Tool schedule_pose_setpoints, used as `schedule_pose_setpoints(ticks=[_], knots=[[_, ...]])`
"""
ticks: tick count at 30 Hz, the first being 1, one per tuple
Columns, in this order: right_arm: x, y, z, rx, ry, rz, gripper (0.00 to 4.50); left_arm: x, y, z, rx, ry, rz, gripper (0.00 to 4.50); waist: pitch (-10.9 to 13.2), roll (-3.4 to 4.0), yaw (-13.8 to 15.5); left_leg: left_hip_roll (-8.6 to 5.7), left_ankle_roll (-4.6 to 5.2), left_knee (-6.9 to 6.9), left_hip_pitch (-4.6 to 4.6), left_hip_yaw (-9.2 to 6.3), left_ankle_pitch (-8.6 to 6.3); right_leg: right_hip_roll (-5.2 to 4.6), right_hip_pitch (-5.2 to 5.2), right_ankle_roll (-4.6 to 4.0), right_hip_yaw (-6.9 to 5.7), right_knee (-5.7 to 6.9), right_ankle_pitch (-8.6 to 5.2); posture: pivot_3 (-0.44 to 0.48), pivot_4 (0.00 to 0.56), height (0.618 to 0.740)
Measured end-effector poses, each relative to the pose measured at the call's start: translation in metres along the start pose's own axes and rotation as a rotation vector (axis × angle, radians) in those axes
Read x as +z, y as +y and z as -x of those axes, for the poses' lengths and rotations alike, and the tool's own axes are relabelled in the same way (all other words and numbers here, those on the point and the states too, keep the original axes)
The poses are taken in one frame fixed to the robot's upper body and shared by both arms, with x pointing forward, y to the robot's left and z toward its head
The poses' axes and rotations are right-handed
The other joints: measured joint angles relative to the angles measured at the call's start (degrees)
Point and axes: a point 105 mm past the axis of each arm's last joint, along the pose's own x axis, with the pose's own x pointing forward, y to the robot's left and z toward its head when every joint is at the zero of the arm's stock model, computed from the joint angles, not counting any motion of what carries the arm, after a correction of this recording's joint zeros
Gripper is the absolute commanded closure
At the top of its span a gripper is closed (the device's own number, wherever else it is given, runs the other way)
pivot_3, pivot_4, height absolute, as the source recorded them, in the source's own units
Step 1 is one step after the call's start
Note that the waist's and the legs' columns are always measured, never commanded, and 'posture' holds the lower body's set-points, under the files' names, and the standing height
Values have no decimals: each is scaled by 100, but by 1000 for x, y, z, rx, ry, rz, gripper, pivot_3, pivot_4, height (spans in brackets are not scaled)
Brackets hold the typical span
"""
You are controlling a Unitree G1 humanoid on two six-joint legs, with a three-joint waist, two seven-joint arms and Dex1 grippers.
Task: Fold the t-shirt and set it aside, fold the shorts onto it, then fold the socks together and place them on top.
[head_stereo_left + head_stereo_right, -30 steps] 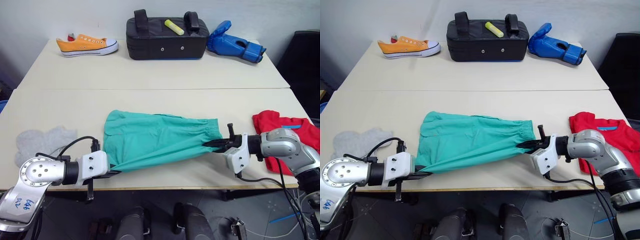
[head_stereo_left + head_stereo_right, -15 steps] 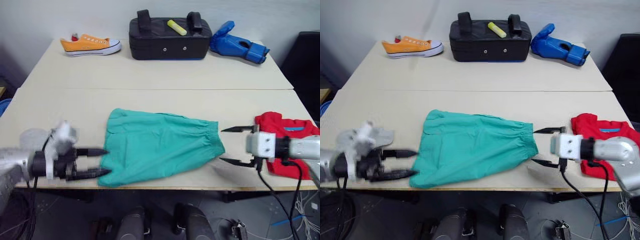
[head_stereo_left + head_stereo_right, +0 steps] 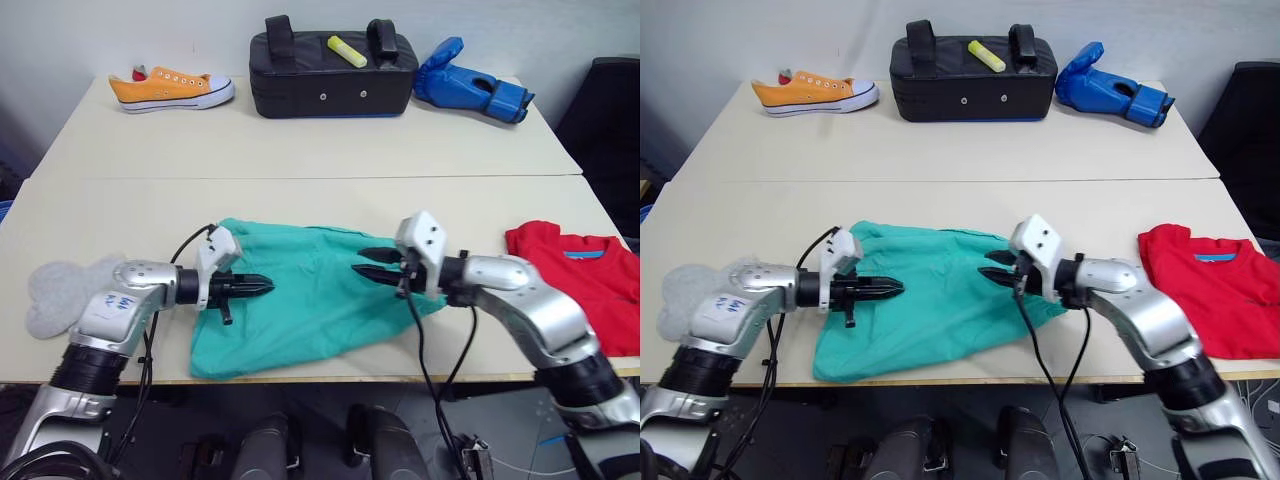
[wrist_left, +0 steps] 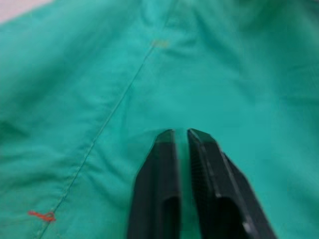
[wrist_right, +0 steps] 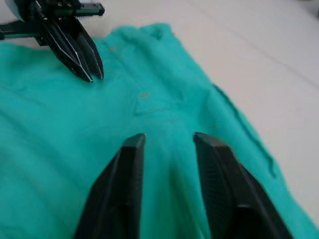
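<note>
Shorts (image 3: 320, 300): thin matt teal cloth, smooth weave, soft creases, visible stitched seam, gathered waistband.
T-shirt (image 3: 580, 280): matt red cloth, soft.
Socks (image 3: 60, 290): pale grey, fuzzy knit look.
Worktop (image 3: 300, 150): smooth matt beige laminate.
Left gripper (image 4: 182, 137) fingers (image 4: 159, 169): black matt plastic, ribbed inner faces.
Right gripper (image 5: 167, 142) fingers (image 5: 124, 169): same black plastic, slight sheen.
Shoe (image 3: 172, 87): orange canvas, white rubber sole.
Pad (image 3: 330, 62): black leather-like, semi-gloss.
Glove (image 3: 470, 85): glossy blue.
</note>
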Motion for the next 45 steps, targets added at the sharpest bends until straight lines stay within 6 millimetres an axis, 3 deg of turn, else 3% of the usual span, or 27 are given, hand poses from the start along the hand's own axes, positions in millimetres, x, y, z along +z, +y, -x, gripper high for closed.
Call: schedule_pose_setpoints(ticks=[1,6,10,14,17,19,22,24,27,30,36,39,43,45], knots=[[-6,-1,-6,-10,25,3,4460,-1,1,-3,6,-4,-14,4500,0,0,1,0,1,0,-1,0,0,0,0,0,-1,0,0,0,150,740],[-33,-14,-13,-101,120,-15,4460,-3,7,-6,32,-10,-64,4500,-1,-1,6,-2,6,-2,7,-1,3,-3,8,2,-1,-1,1,0,150,740],[-44,-34,2,-205,156,-8,4460,-3,20,-8,93,-31,-85,4500,-5,-4,12,-7,11,-3,23,-5,6,-14,21,6,-1,-4,4,0,150,740],[-48,-51,33,-258,178,9,4460,0,31,-6,142,-58,-99,4500,-7,-3,19,-9,12,-3,22,-13,7,-21,20,6,-2,-2,9,0,150,740],[-34,-35,54,-149,118,3,4460,10,32,-1,146,-122,-60,4500,-5,-3,15,-9,14,-13,7,-19,8,-18,9,5,-7,-5,8,0,150,740],[-5,-17,59,-46,25,28,4460,40,25,2,92,-193,-86,4500,-4,-5,7,-6,15,-14,4,-20,11,-10,12,6,-11,-2,9,0,150,740],[13,11,60,55,-13,81,4460,75,-3,9,-77,-209,-196,4500,-9,-8,-9,-6,13,-24,22,-18,10,-4,30,6,-12,-12,8,0,150,740],[4,17,57,67,17,71,4460,72,-8,9,-116,-175,-212,4500,-9,-7,-7,-8,12,-24,24,-11,9,-6,28,6,-8,-16,8,0,150,740],[-32,27,49,59,144,68,4460,41,-5,-6,-158,-31,-220,4500,-9,-8,19,-12,12,-24,22,-10,9,-10,22,6,-8,-24,7,0,150,740],[-60,33,51,28,236,78,4460,9,13,-16,-128,73,-194,4500,-7,-10,59,-17,14,-24,6,-12,10,-17,7,7,-8,-23,8,0,150,740],[-72,38,84,-51,273,81,4460,16,46,-13,-50,74,-266,4500,-14,-20,160,-17,21,-24,8,-19,8,-20,16,9,-13,-34,9,0,150,740],[-65,43,104,-137,209,-47,4460,22,39,-12,-110,27,-229,4500,-13,-21,156,-16,22,-24,3,-22,8,-17,16,10,-16,-35,10,0,150,740],[-48,45,125,-261,119,-179,4460,47,19,-12,-199,-59,-300,4500,-14,-22,154,-15,23,-23,13,-31,8,-18,29,10,-15,-37,10,0,150,740],[-48,46,132,-335,71,-316,4119,50,7,-14,-246,-77,-318,4500,-14,-22,150,-14,22,-24,15,-35,8,-19,30,10,-14,-35,10,0,150,740]])
